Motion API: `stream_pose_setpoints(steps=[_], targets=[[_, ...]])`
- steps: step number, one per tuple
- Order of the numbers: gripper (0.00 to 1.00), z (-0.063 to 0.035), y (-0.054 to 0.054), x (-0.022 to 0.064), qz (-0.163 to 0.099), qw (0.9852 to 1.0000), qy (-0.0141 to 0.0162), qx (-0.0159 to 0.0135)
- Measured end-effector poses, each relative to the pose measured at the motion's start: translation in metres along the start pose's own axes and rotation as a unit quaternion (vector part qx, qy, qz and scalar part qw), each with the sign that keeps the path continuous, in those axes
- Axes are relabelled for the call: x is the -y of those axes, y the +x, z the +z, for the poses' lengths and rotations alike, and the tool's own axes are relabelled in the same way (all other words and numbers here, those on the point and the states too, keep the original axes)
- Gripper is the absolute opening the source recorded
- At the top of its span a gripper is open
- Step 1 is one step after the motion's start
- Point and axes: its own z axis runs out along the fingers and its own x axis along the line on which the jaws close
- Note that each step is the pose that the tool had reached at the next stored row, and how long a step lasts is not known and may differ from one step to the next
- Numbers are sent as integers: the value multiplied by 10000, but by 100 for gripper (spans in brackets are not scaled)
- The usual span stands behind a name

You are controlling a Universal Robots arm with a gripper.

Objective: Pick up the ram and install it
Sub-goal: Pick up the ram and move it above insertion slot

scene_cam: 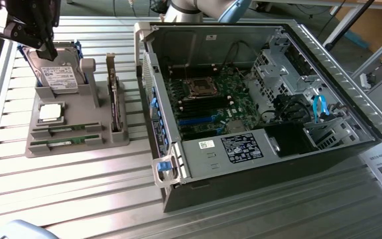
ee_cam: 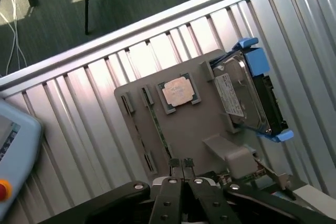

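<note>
Open computer case [scene_cam: 204, 42] on tabletop [scene_cam: 78, 189]. Grey holder [ee_cam: 194, 129] beside it. Ram [scene_cam: 66, 142] seated in holder slot: judged light, stiff, fragile; grip long edges, avoiding chips. Claw [ee_cam: 181, 165] fully closed, empty, above holder.

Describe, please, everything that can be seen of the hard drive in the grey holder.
The hard drive is a flat silvery metal box with a white printed label on its face. A blue plastic carrier clasps its edges. It stands on edge, leaning back, in a cradle of the grey holder, near the processor chip. Only carrier and holder seem to touch it.
</note>
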Motion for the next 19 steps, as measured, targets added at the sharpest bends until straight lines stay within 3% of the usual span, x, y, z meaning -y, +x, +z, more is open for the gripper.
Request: stream_pose_setpoints(steps=[9,14,19], targets=[[10,0,0,0,-558,9984,-14,-25],[10,0,0,-1,-859,9963,-21,-38],[10,0,0,0,-1168,9931,-29,-52]])
